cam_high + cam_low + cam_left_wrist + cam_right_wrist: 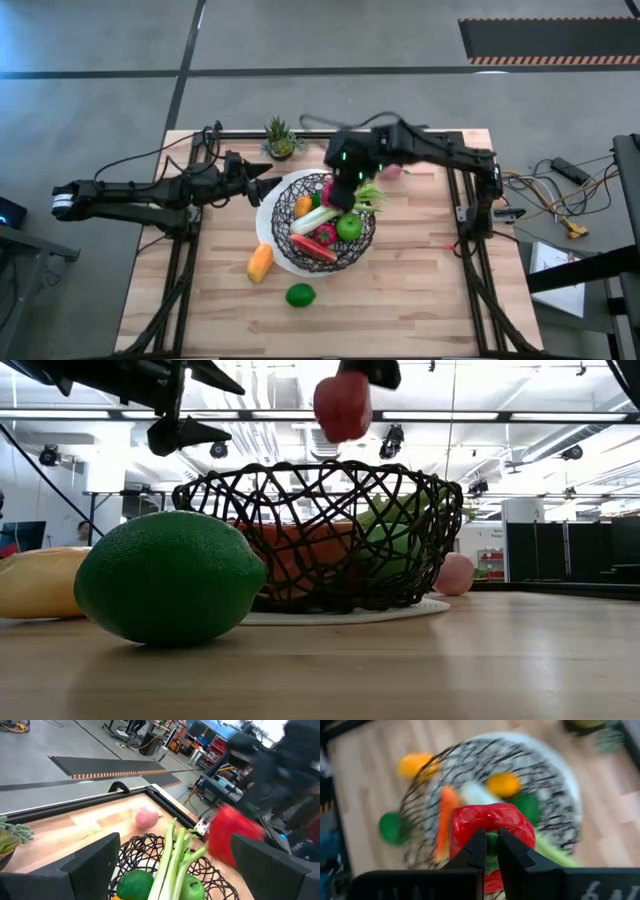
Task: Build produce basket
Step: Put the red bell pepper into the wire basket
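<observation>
Red pepper [490, 827] is pinched by its stem between the right gripper [490, 851] fingers above the basket [290, 238]; slip risked; left gripper [175, 870] is held open beside it

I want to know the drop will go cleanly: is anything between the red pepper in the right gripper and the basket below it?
Nothing visible blocks it. The right gripper holds the red pepper in open air above the basket, whose top is open. Celery, a green apple and other pieces already lie inside, so it would land on them. The left gripper waits beside the rim.
</observation>
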`<state>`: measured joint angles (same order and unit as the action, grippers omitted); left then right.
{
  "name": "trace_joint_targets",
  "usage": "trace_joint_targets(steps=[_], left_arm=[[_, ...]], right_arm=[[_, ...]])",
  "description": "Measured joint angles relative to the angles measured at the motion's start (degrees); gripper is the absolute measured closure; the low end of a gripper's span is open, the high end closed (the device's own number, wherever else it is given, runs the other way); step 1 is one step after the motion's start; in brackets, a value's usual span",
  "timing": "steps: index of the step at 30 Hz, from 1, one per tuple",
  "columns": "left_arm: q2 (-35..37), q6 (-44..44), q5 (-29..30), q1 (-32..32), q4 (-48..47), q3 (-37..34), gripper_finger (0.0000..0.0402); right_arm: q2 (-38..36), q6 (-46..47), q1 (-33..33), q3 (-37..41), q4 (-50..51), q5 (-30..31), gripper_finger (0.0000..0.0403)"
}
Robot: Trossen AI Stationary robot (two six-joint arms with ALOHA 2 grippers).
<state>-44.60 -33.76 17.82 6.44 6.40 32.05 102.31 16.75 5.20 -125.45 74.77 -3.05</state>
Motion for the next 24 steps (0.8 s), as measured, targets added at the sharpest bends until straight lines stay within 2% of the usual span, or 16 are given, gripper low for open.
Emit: trace_joint_targets(steps=[5, 11, 18, 24], left_arm=[[0.1, 0.1, -4.0, 0.0, 0.0, 0.0, 0.0041], [-0.2, 2.6, -11.5, 0.0, -0.2, 0.0, 0.0041], [-0.5, 3.0, -16.4, 0.0, 0.0, 0.0, 0.0041], [-0.5, 3.2, -19.1, 0.0, 0.0, 0.0, 0.0041]], right_arm=[[1.4, 4.8, -7.9, 1.1, 0.4, 0.8, 0.0384], [2.0, 12.6, -14.2, 7.4, 0.4, 7.4, 0.0384], [2.0, 24.2, -16.1, 17.7, -1.3, 14.1, 0.0384], [2.0, 30.0, -16.1, 24.9, -7.3, 14.8, 0.0384]])
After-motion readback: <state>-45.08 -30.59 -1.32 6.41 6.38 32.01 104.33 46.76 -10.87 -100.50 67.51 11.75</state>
